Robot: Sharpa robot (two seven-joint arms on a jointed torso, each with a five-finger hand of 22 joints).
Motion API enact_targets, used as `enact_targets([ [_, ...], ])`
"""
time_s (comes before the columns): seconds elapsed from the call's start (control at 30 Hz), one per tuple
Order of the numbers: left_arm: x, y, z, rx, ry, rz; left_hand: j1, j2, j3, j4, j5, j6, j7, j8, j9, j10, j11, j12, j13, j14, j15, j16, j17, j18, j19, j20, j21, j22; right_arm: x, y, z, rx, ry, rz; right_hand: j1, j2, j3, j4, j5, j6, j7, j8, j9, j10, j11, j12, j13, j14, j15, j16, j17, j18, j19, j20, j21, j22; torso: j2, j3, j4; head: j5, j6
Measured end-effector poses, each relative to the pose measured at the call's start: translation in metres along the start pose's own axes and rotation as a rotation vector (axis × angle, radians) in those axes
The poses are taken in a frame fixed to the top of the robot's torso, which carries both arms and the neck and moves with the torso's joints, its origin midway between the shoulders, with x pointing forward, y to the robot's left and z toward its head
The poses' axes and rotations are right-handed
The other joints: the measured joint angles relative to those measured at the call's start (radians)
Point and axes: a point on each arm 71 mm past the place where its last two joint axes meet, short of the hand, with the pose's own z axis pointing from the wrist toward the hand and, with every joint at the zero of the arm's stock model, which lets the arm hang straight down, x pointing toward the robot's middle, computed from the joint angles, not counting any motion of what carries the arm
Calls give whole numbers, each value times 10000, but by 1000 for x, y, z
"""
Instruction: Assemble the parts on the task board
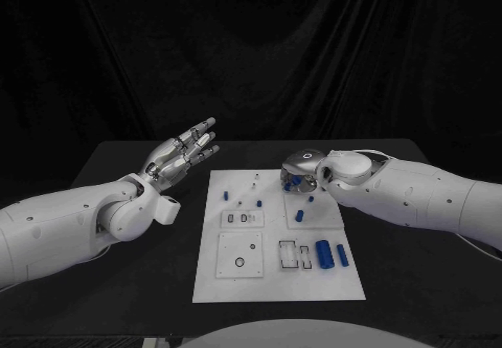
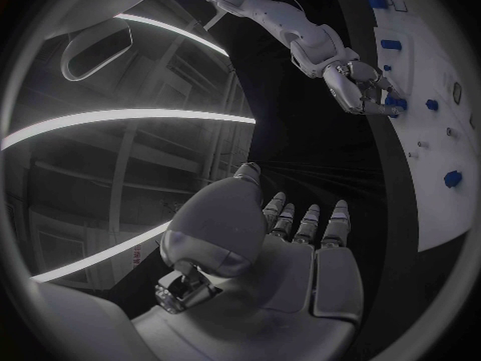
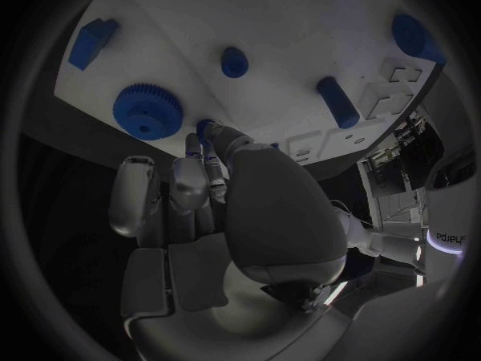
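The white task board (image 1: pixel 239 286) lies in the middle of the black table. My right hand (image 1: pixel 300 178) hovers low over the board's far right corner, and its thumb and a finger pinch a small blue part (image 3: pixel 204 126). Beside those fingertips (image 3: pixel 191 146) a blue gear (image 3: pixel 147 111) lies on the board, with a blue block (image 3: pixel 95 40), a short peg (image 3: pixel 233 61) and a blue cylinder (image 3: pixel 339 102) farther off. My left hand (image 1: pixel 184 153) is raised off the table left of the board, fingers straight and apart, holding nothing. The left wrist view shows the right hand (image 2: pixel 357 83) at the board (image 2: pixel 433 148).
Two larger blue cylinders (image 1: pixel 326 254) lie side by side at the board's right near end, next to rectangular slots (image 1: pixel 293 256). A small blue pin (image 1: pixel 300 215) sits mid-right. Bare black table (image 1: pixel 125 163) surrounds the board on both sides.
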Motion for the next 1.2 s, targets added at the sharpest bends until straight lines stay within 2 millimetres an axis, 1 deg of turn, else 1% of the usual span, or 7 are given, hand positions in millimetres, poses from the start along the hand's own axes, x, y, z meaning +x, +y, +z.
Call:
enact_targets([
  [0.17,-1,0,0,-3,-7,2,39,-38,0,0,0,0,0,0,0,0,0,0,1,-37,36,0,-3,0,0,0,0,10,1,-1,-3,-14,-133,115,19,-56,43,-45,-77,130,12,72,0,136,-1,0,-16,27,-27,0,39,1,120,-70,159,240,-3,1,-1,43,-8],
  [0.2,-1,0,-1,-5,-12,4,39,-38,0,0,0,0,0,0,-1,0,0,0,1,-37,36,0,-4,0,0,0,0,10,0,-1,-4,-33,-179,140,19,-56,54,-56,-77,140,2,72,0,141,4,0,-16,36,-36,0,68,-21,186,-70,205,314,-3,2,-1,49,-12],
  [0.23,-1,0,-1,-6,-17,7,38,-38,0,0,0,0,0,0,-1,0,0,0,2,-37,36,0,-5,-1,0,0,0,10,0,-1,-5,-56,-220,151,19,-56,70,-72,-77,151,12,72,0,160,-15,-1,-16,36,-36,0,98,-168,199,-55,256,369,-3,2,-1,59,-14],
  [0.27,-1,0,-1,-8,-22,10,39,-38,0,0,0,6,-6,0,-1,0,0,0,2,-37,36,0,-6,0,-1,0,0,10,-2,0,-5,-82,-267,153,19,-56,70,-72,-77,157,16,72,0,177,-31,-2,-16,36,-36,0,117,-167,199,-54,270,406,-3,3,-1,73,-18],
  [0.53,-3,0,-2,-14,-46,23,38,-38,-1,0,-1,35,-35,0,-2,0,0,0,-4,-37,36,0,-9,-1,0,0,0,9,-33,3,-2,-262,-896,-24,86,-121,69,-72,-195,195,52,72,76,231,-16,-3,-13,70,-70,37,180,-166,269,-52,309,423,-6,3,-3,104,-56],
  [0.77,-2,0,-1,-12,-36,19,38,-38,70,-13,37,72,1,0,-2,0,0,0,-6,0,72,0,-8,0,-1,-1,0,9,-49,15,13,-443,-1218,-161,86,-122,68,-72,-231,214,33,71,265,281,1,-7,-15,72,-72,82,279,-165,306,-88,376,422,-9,3,-3,104,-44],
  [1.2,-3,-1,-4,-17,-67,19,77,1,69,-13,37,72,1,0,7,0,0,0,-3,0,72,0,-6,-1,-1,-1,0,10,-61,34,46,-510,-1302,-385,90,-128,66,-74,-309,226,16,48,346,281,2,-35,-29,135,-80,166,389,-164,377,-89,433,421,0,0,8,104,-27],
])
